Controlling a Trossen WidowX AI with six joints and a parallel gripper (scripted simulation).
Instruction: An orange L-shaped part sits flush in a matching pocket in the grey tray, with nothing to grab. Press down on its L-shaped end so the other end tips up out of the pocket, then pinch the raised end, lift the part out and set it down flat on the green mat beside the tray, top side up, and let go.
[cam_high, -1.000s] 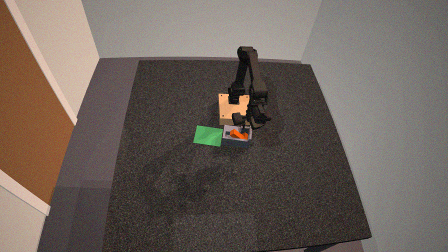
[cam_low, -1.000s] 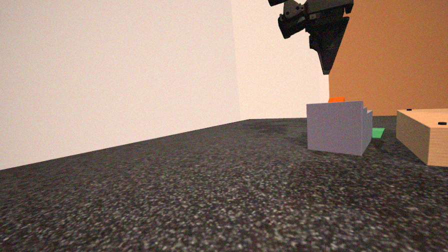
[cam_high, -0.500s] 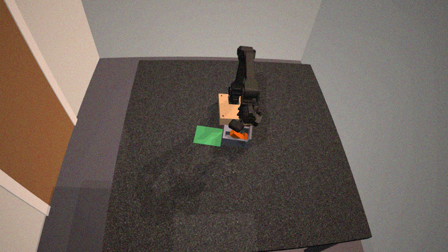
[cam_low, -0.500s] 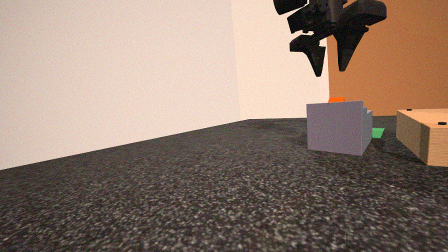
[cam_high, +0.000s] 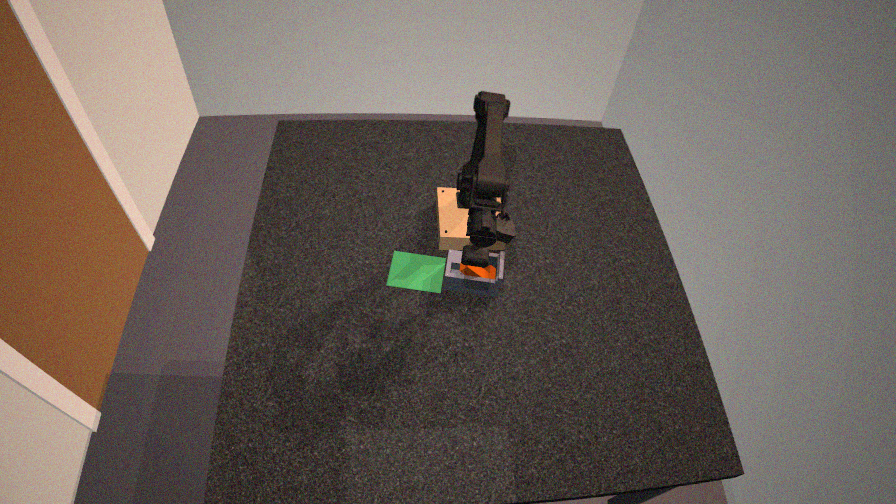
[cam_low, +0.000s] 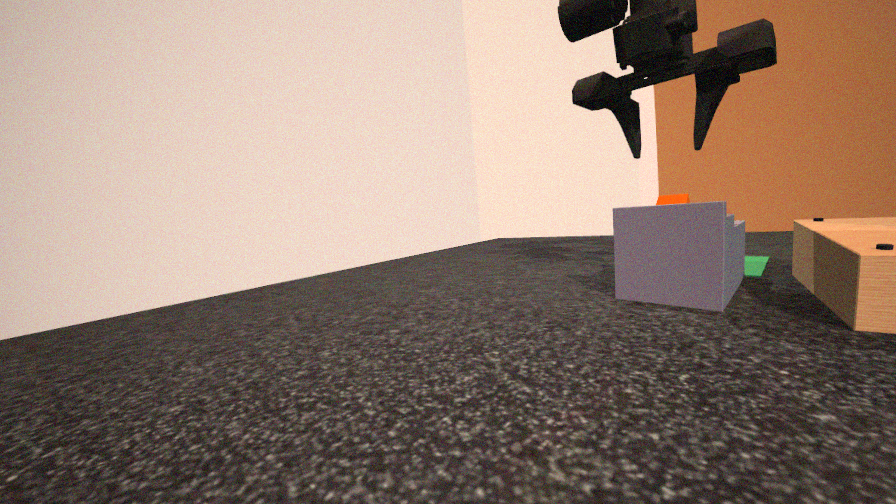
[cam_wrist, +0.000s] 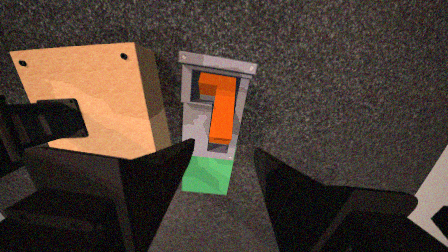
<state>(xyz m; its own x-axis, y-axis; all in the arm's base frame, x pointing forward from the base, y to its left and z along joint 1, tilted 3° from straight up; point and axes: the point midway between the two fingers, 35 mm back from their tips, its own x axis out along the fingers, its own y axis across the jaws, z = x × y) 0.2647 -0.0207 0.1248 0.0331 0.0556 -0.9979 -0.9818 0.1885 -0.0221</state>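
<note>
The orange L-shaped part (cam_high: 479, 271) (cam_low: 673, 199) (cam_wrist: 223, 115) sits tilted in the grey tray (cam_high: 455, 256) (cam_low: 673, 257) (cam_wrist: 220, 64). Its L-shaped end is down in the pocket; its straight end is raised, and orange shows above the tray's wall in the exterior view. My gripper (cam_low: 667, 152) (cam_wrist: 224, 147) is open and empty, its fingertips apart and pointing down, well above the tray and part. In the top view the arm hides the fingertips and some of the tray. The green mat (cam_high: 416, 272) (cam_low: 756, 265) (cam_wrist: 207, 175) lies beside the tray with nothing on it.
A light wooden block (cam_high: 452, 210) (cam_low: 836, 272) (cam_wrist: 100, 80) with dark screw heads stands close to the tray, on the side of the arm's base. It is lower than the tray's high wall in the exterior view. The dark table top reaches out around them, with walls beyond.
</note>
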